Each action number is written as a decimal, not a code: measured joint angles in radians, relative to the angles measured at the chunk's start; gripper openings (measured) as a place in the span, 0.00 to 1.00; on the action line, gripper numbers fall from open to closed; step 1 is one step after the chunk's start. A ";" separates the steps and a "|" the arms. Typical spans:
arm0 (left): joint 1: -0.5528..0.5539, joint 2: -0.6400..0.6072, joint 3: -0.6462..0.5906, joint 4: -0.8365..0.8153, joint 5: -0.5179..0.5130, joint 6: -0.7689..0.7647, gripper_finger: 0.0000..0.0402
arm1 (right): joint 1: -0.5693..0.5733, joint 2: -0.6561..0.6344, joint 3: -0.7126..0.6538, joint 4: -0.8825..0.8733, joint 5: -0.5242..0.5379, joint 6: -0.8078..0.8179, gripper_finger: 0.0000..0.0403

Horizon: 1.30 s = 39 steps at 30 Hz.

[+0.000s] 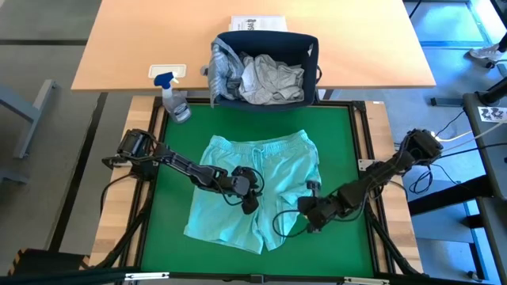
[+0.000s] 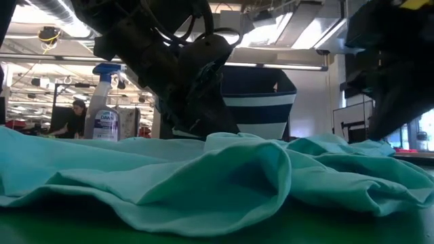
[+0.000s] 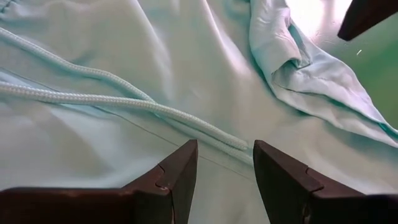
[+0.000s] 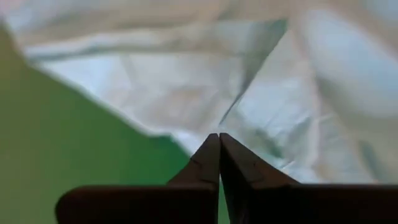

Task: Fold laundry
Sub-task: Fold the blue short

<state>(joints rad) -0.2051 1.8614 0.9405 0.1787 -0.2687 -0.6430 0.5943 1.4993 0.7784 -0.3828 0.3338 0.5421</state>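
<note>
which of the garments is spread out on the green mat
The mint-teal shorts, lying flat between both grippers. The white t-shirt and grey-blue striped shirt sit bunched in the basket.

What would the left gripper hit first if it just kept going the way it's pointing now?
Most likely the mint-teal shorts: the left gripper, fingers apart, points at the fabric just short of the drawstring cord. How near it is cannot be judged.

A: How much of the basket shows in the low view?
B: Only part; a dark arm covers its left side.
A: And the spray bottle label?
B: Too small to read fully.
A: The right pincer?
B: The cloth beyond its tips is blurred.
</note>
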 joint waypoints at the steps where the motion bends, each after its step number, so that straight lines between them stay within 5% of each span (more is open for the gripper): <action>1: 0.000 0.000 0.000 -0.002 0.000 0.000 0.38 | -0.008 0.005 0.000 0.011 0.030 0.000 0.07; 11: 0.001 0.000 0.000 -0.014 0.001 0.001 0.38 | -0.085 0.082 -0.003 0.078 0.052 -0.030 0.46; 15: 0.001 -0.001 0.000 -0.023 0.034 0.001 0.38 | -0.107 0.136 -0.003 0.070 0.014 -0.035 0.52; 19: -0.001 -0.001 0.000 -0.034 0.061 0.001 0.38 | -0.110 0.149 -0.003 0.079 0.014 -0.038 0.43; 26: -0.001 -0.001 0.000 -0.035 0.062 0.025 0.38 | -0.110 0.099 0.067 -0.058 -0.005 -0.053 0.04; 29: -0.001 -0.001 0.000 -0.036 0.069 0.026 0.38 | -0.110 0.057 0.107 -0.151 -0.055 -0.052 0.05; 39: -0.001 -0.001 0.000 -0.036 0.081 0.027 0.38 | 0.009 -0.070 0.211 -0.418 -0.493 0.073 0.03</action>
<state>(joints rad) -0.2058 1.8606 0.9401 0.1425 -0.1877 -0.6163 0.6033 1.4293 0.9890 -0.8007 -0.1588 0.6152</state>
